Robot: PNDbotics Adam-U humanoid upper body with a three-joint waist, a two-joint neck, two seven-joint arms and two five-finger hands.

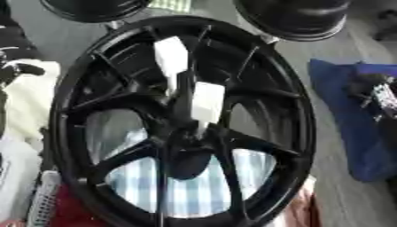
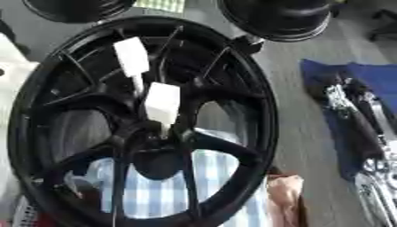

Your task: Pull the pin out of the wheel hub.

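A large black spoked wheel fills the middle of both views, tilted toward me. Two white blocks stand over its spokes: one toward the upper rim, the other just above the hub. A thin pale shaft runs from the lower block down toward the hub. My right hand and its black and silver arm lie to the right of the wheel over a blue cloth, clear of the rim. A dark shape at the left edge, apparently my left hand, sits beside the rim against something white.
Two more black wheels stand behind the main one. A blue cloth lies on the grey floor at the right. Blue-and-white checked fabric shows through the spokes, and a white object lies at the left.
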